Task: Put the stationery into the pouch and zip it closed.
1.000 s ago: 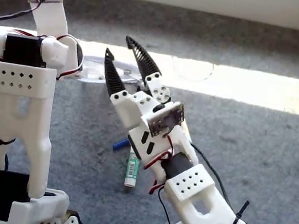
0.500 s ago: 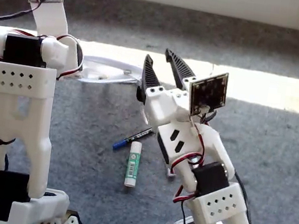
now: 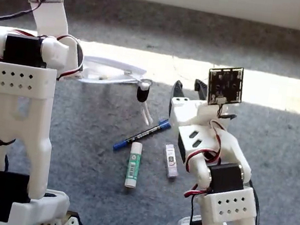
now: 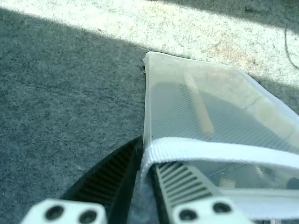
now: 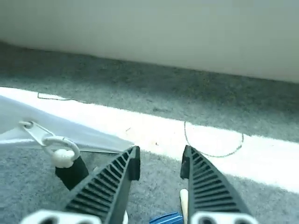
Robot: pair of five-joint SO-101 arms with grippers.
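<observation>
My left gripper (image 4: 145, 151) is shut on the white edge band of the clear mesh pouch (image 4: 210, 121), holding it off the carpet; a pale stick lies inside. In the high view the pouch (image 3: 111, 70) juts out from the left arm, its zip pull (image 3: 142, 93) hanging with a black charm. My right gripper (image 3: 188, 87) stands open to the right of the pull, with nothing between its fingers. In the right wrist view the zip pull (image 5: 58, 145) is off to the left of that gripper. On the carpet lie a blue marker (image 3: 139, 134), a glue stick (image 3: 133, 165) and a small flat box (image 3: 171, 160).
Grey carpet (image 3: 278, 153) covers the floor, with a bright sunlit band (image 3: 265, 89) across the back. A thin loop of thread (image 5: 214, 140) lies in that band. The left arm's white column (image 3: 19, 105) stands at the left and a wall runs along the back.
The right arm has swung to the right and drawn back, uncovering the marker and the small box. The zip pull now hangs in plain sight. The left arm has kept still.
</observation>
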